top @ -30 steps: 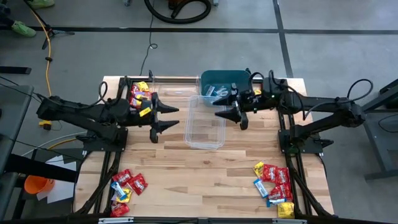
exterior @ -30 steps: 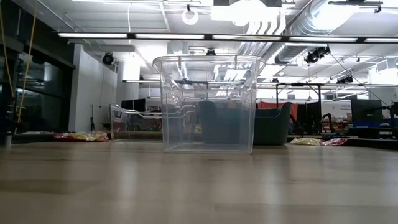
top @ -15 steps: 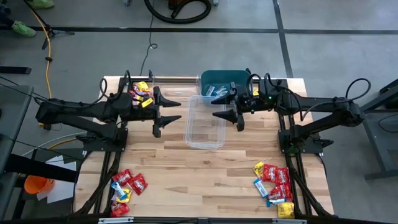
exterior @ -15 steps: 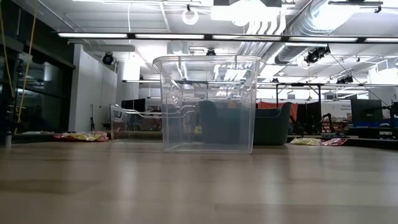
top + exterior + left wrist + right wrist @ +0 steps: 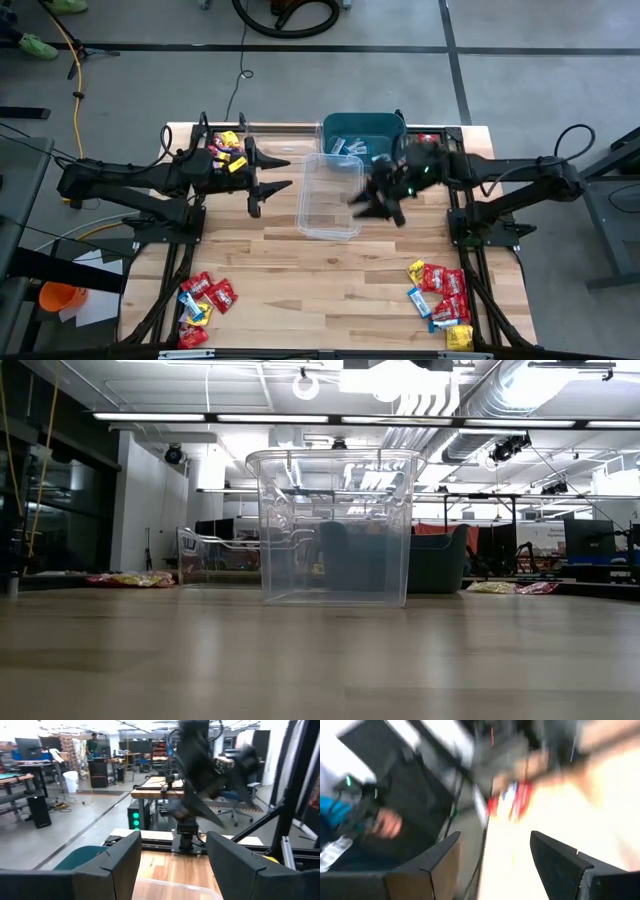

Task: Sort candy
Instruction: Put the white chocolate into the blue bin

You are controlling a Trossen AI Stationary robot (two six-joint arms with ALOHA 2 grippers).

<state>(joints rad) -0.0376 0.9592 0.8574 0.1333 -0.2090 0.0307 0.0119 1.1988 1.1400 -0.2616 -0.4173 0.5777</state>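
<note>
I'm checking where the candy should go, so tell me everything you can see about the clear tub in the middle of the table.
The clear tub is a see-through plastic bin, rectangular with rounded corners and a lipped rim, walls tapering slightly toward the base. It stands upright on the wooden table near the middle and looks empty. Its far end sits right against the teal bin. Neither gripper touches it.

Red, yellow and light blue candy (image 5: pixel 438 296) lies on pale wood table (image 5: pixel 320 290), beside a teal bin (image 5: pixel 362 128).
</note>
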